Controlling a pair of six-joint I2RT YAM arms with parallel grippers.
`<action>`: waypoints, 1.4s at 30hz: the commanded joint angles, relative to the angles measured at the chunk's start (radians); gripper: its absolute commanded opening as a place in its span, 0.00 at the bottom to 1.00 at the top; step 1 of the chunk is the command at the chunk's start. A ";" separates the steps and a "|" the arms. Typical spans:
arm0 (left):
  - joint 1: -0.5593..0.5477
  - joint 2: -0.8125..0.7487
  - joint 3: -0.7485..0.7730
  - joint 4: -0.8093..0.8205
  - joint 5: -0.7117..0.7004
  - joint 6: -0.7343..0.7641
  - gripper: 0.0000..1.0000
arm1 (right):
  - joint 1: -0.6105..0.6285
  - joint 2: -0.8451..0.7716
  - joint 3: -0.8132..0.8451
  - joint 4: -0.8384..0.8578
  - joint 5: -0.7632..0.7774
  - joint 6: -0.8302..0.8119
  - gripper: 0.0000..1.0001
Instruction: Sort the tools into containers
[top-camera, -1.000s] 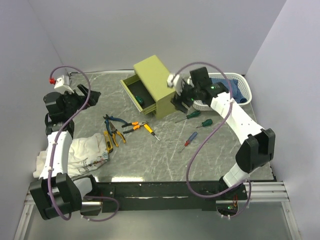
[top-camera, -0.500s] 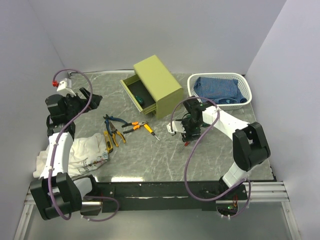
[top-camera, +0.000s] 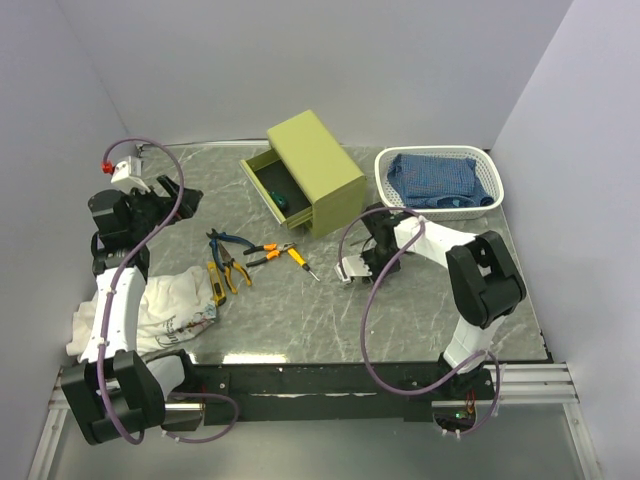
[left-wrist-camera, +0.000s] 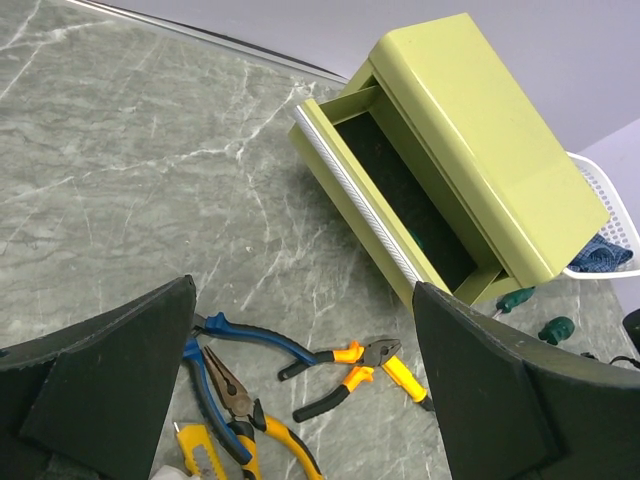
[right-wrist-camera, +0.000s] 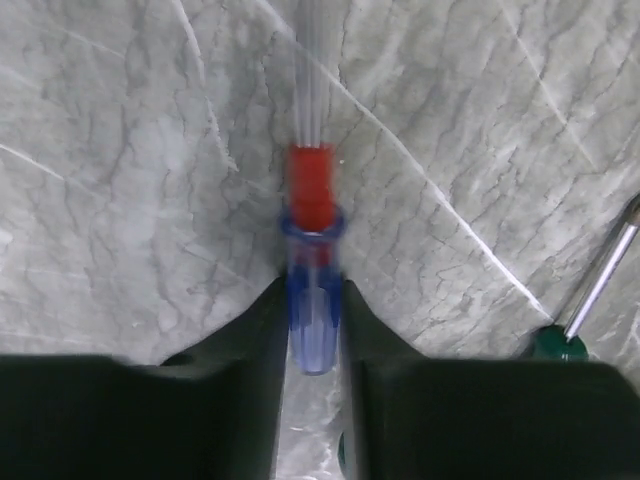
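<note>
Right tool clamps the red-and-blue plastic-handled screwdriver on the marbled tabletop near the boxy olive cabinet, whose open drawer holds one dark green object; pliers remain outside it.

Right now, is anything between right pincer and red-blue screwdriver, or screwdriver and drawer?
Nothing at the grasp: the right pincer clamps the red-blue screwdriver. Toward the open drawer, the cabinet corner seems to sit near the straight path.

White arms, black joints (purple cables looped), black fingers.
</note>
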 joint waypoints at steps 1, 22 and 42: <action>0.008 -0.010 0.000 0.028 0.010 0.012 0.97 | 0.031 -0.014 0.074 -0.064 -0.055 -0.001 0.13; 0.014 -0.044 -0.045 0.072 0.013 -0.046 0.96 | 0.207 0.324 1.043 0.195 -0.182 1.395 0.00; 0.036 -0.046 -0.052 0.121 0.042 -0.095 0.96 | 0.180 0.066 0.772 0.235 -0.091 1.237 0.77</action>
